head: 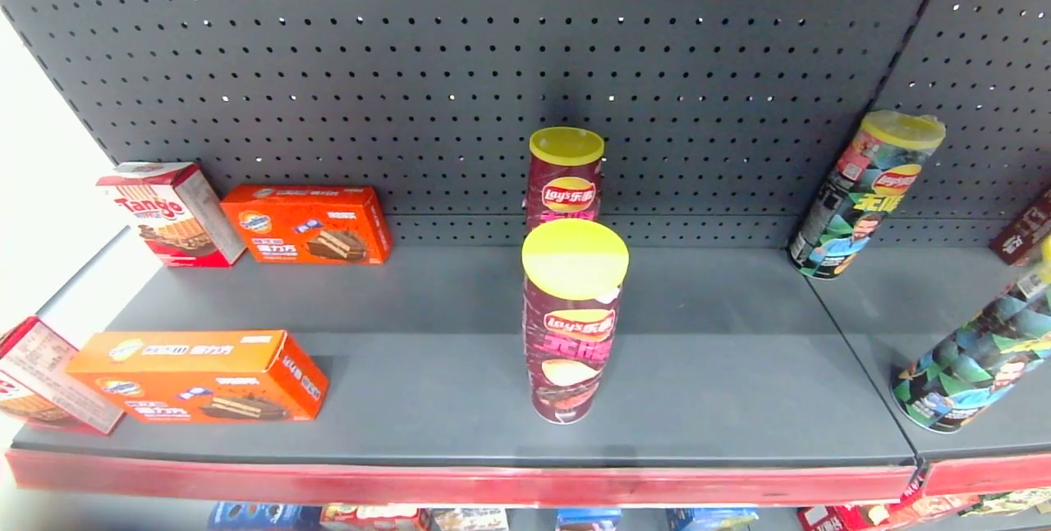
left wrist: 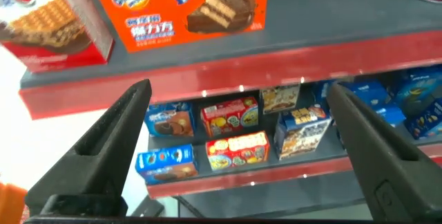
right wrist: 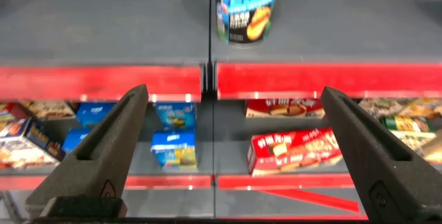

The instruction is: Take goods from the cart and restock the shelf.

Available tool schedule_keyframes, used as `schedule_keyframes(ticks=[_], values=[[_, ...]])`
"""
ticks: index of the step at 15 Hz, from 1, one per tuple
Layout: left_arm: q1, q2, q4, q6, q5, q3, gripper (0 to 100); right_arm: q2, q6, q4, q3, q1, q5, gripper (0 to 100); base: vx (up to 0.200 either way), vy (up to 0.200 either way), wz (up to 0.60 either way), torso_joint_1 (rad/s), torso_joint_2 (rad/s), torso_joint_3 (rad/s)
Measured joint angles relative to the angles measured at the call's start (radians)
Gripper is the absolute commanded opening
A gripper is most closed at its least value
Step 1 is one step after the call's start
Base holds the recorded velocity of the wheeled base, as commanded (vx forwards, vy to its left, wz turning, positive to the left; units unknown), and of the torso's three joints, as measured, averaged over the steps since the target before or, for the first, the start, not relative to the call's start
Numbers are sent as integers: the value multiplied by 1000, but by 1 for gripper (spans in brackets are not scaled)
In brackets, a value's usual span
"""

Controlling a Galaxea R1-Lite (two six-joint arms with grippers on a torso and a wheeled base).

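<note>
grey pegboard backs the shelf, where a tall chip can stands upright near the front lip. left end effector and right end effector gape wide, holding nothing. a careless reach with new stock could clip that can and topple it.

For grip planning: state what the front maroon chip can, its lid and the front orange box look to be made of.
The front maroon chip can: likely printed cardboard tube, slightly glossy; printed wrap with faint sheen. Its lid: seemingly yellow plastic, matte; uniform colour, thin rim. The front orange box: apparently printed paperboard, smooth; sharp folded edges, flat panels.
</note>
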Motion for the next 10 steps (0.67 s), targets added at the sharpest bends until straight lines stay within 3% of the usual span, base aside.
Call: schedule_keyframes(ticks=[10], values=[[1, 0, 0, -1, 0, 0, 100, -1, 3, 0, 0, 0, 0, 100, 0, 0, 0, 0, 0, 0]])
